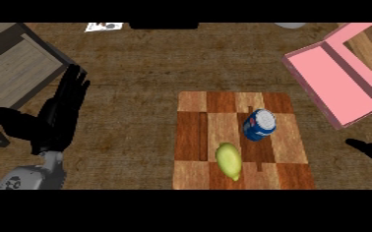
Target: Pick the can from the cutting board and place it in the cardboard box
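A: Where's the can?

B: On the cutting board, right half, approx mid-height. Blue body w/ white markings, silvery top. Top points up and right toward the view, so it looks tilted or seen at an angle; can't tell which.

A: Anything w/ it?

B: Yellow-green fruit, pear-ish, lying just below-left of the can on the same board. Near, but a thin gap between them. The board is a patchwork of light and dark wood squares, sitting on the brown desk.

A: The box?

B: Pink box, at the upper right, flaps spread, partly cut by the frame edge. Well apart from the can.

A: Hands?

B: Left hand at the left side, fingers straight and pointing up, holding nothing, resting. Right hand: only a dark tip shows at the right edge, below the box. Can't tell how it's set.

A: Other stuff?

B: Grey-brown cabinet corner upper left, white paper scrap at the top edge.
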`<state>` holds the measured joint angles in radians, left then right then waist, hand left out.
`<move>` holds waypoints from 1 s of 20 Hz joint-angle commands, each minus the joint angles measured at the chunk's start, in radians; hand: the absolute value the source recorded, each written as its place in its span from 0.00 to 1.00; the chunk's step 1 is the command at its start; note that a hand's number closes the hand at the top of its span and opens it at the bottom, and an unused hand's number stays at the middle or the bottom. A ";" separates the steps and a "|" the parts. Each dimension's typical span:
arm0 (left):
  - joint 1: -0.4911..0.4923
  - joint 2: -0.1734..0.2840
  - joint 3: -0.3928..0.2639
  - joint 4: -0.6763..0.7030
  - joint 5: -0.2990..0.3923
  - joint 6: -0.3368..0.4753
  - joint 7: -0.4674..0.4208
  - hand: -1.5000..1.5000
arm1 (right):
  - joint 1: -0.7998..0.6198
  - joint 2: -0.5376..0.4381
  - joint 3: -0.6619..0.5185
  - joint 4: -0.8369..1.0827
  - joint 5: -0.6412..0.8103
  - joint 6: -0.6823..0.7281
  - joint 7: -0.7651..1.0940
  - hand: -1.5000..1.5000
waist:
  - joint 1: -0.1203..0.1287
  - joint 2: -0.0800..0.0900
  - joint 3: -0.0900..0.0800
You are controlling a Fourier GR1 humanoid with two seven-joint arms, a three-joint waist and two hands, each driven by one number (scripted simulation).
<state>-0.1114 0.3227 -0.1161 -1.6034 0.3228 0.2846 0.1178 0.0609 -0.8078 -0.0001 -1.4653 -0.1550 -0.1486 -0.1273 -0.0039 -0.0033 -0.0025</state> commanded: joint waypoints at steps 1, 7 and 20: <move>0.004 -0.019 -0.010 0.000 -0.010 0.007 -0.008 0.50 | -0.017 -0.161 0.069 -0.110 0.013 0.172 0.182 0.00 | 0.007 0.001 -0.002; 0.052 0.010 0.040 -0.012 0.022 -0.051 -0.019 0.50 | -0.025 -0.221 0.045 -0.354 -0.131 0.298 0.478 0.00 | -0.002 0.000 0.000; 0.039 -0.056 0.035 -0.095 -0.065 -0.031 0.062 0.50 | -0.193 0.046 0.139 -0.430 0.022 0.293 0.779 0.00 | 0.007 0.003 0.002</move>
<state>-0.0879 0.2776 -0.0914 -1.6661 0.2744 0.2602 0.1686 -0.1272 -0.8177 0.1257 -1.9053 -0.2039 0.1238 0.6098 0.0031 -0.0007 -0.0009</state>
